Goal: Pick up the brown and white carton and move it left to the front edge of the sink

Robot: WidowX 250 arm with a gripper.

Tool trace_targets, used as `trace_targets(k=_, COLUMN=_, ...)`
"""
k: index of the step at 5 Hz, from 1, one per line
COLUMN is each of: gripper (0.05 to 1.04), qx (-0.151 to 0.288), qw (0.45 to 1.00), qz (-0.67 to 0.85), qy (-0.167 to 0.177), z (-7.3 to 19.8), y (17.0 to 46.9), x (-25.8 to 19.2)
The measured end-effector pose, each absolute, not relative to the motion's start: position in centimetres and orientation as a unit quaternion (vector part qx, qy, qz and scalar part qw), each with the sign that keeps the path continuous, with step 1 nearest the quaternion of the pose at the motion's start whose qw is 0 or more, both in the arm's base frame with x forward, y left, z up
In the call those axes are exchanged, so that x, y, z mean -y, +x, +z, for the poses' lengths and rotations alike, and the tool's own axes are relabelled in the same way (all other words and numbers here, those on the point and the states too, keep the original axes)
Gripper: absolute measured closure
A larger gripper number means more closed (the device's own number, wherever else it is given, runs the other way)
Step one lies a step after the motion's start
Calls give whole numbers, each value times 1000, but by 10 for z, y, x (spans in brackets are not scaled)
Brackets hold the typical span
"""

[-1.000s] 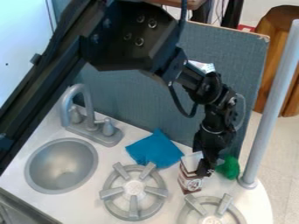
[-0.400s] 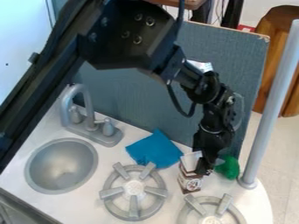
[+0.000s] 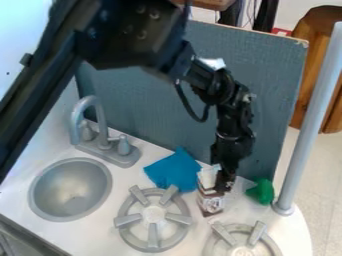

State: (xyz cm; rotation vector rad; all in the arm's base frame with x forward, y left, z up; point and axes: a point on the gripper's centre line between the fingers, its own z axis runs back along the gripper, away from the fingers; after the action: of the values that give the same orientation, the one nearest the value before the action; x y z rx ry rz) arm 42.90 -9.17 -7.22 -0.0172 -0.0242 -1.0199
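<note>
The small brown-and-white carton (image 3: 211,202) is right of centre in the lower half of the frame, just beside the blue cloth (image 3: 174,169) and between the left-hand burner (image 3: 153,214) and the green object (image 3: 262,191). The black pincer (image 3: 222,184) comes down on its upper right part and appears to be grasping it there, though the dark tips hide much of the contact. The carton looks like folded card, so I would expect it to be light, fairly stiff along its edges and softer in the middle of its flat sides, where a hard squeeze could dent it. Its faces may be a bit slick, and a hold high on one side could let the lower end swing or twist. The best place to take it would be across two opposite side walls, just below the pale top (image 3: 208,175), with the pads flat and the pressure moderate; the top itself looks thinner and likelier to crumple. Whether the base touches the white surface (image 3: 83,235), I cannot tell
</note>
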Motion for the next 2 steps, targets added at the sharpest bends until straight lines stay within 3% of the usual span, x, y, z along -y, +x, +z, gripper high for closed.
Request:
trace_targets(k=1, gripper=243, qx=38, qw=867, qz=-496, qy=-23, z=-41, y=433, x=96)
trace_targets(k=2, gripper=243, qx=32, qw=863, qz=-502, qy=-43, z=-31, y=419, x=89)
